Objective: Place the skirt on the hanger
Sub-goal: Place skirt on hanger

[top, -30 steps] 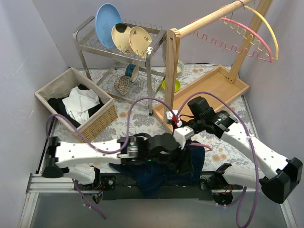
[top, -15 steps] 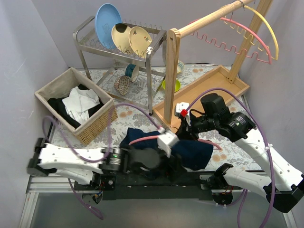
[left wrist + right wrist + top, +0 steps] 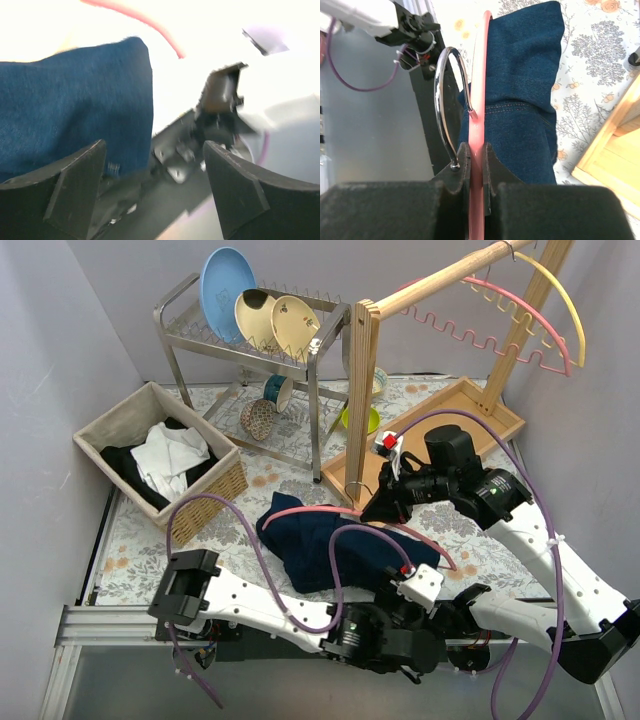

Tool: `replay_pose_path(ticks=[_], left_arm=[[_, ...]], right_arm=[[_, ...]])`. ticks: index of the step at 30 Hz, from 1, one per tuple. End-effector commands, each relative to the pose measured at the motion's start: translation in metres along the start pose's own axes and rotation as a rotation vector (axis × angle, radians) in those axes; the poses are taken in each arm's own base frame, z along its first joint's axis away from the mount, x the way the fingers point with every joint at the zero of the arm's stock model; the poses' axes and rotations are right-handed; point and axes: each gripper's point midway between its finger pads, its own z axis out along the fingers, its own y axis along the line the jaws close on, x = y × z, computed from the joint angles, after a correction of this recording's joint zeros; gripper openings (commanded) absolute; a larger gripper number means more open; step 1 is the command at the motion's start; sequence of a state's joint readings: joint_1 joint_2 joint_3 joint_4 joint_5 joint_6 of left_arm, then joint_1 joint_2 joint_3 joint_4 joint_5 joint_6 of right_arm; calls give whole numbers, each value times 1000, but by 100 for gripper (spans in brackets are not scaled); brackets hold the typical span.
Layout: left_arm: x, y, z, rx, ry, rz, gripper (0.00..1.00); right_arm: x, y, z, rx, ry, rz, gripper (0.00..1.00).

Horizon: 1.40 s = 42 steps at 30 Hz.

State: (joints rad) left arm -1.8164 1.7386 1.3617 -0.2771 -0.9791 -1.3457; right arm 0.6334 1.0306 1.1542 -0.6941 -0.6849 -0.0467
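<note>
1. Grey walls stand around a desk (image 3: 140, 550) with a flowery cloth on it.
2. The blue jean skirt (image 3: 330, 545) lies in a crumpled heap by the middle of the desk's near edge. Its long side runs left to right along that edge, and the right end is a bit nearer.
3. A pink hanger (image 3: 310, 508) hangs in the air above the skirt, clear of it. It runs the same way as the skirt.
4. The hanger's shiny hook (image 3: 436, 100) sits at its middle.
5. The right claw (image 3: 476, 155) pinches the hanger tight, just by the hook.
6. The left claw (image 3: 155, 145) is spread wide and holds nothing. It sits low by the desk's near edge, and blue cloth shows behind one finger.
7. A basket (image 3: 215, 490) of clothes sits by the left edge.
8. A dish rack (image 3: 320, 350) with plates stands at the far side.
</note>
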Motion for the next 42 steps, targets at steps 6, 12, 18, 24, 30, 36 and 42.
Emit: replay_pose_path(ticks=[6, 12, 18, 24, 30, 36, 42], left_arm=[[-1, 46, 10, -434, -138, -11, 47], [5, 37, 2, -412, -106, 55, 9], [8, -33, -19, 99, 19, 55, 0], [57, -31, -39, 236, 232, 17, 0], [76, -51, -50, 361, 318, 48, 0], [69, -31, -54, 341, 323, 32, 18], [-9, -2, -95, 438, 204, 20, 72]], right_arm=[[-47, 28, -14, -106, -140, -33, 1], [-48, 20, -13, -61, -143, -48, 1], [-53, 11, -12, -23, -152, -80, 1], [-63, 10, -17, 3, -168, -127, 1], [-63, 8, -17, 12, -169, -144, 1], [-63, 6, -26, 60, -173, -221, 1], [-51, 7, -43, 121, -154, -348, 1]])
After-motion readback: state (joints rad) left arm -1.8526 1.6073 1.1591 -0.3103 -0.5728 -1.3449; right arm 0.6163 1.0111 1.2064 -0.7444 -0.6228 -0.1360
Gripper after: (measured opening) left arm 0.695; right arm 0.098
